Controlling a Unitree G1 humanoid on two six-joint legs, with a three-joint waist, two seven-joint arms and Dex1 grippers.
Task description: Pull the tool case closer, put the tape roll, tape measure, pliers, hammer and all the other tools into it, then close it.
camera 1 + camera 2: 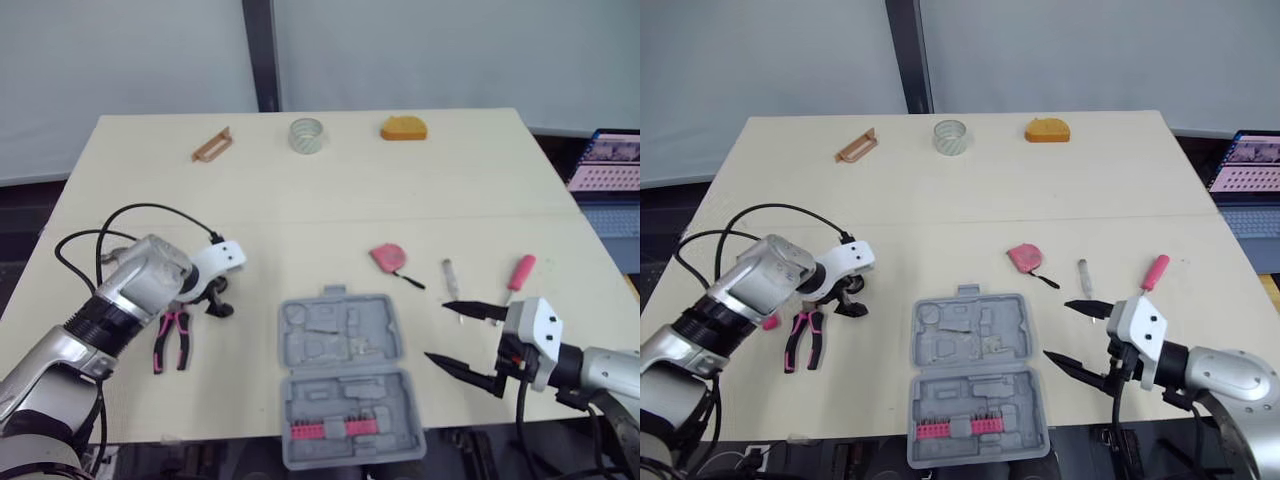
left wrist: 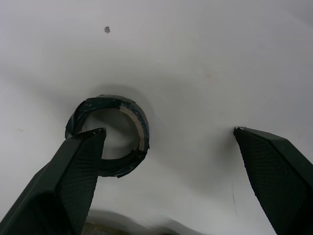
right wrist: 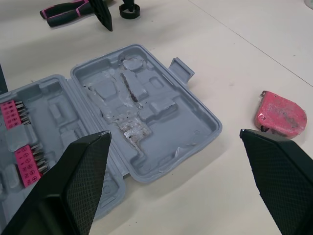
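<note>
Starting at the left: left gripper [image 2: 168,131] hangs over the table [image 1: 330,190] with fingers spread wide, released, gripping nothing. Small dark tape roll [image 2: 139,125] lies flat under it, next to one finger [image 2: 80,166]; can't tell if they touch. Pink-handled pliers [image 1: 172,340] lie just beside that roll, nearer the left edge. At the far side of the table, well apart from both arms, are a brown flat object [image 1: 212,145], a clear tape roll [image 1: 307,135] and an orange domed object [image 1: 403,128]. Grey tool case [image 1: 340,335] lies wide open at the front middle of the table. Its far half is empty; the near half holds a pink bit strip [image 1: 325,429]. Pink tape measure [image 1: 388,257] lies just beyond the case's right corner. Right of it lie a small clear-handled screwdriver [image 1: 451,272], then a pink-handled screwdriver [image 1: 520,272]. Right gripper [image 1: 437,330] hovers just right of the case, fingers apart, empty, pointing toward the case. Laptop [image 1: 610,165] sits off the table's right side.
</note>
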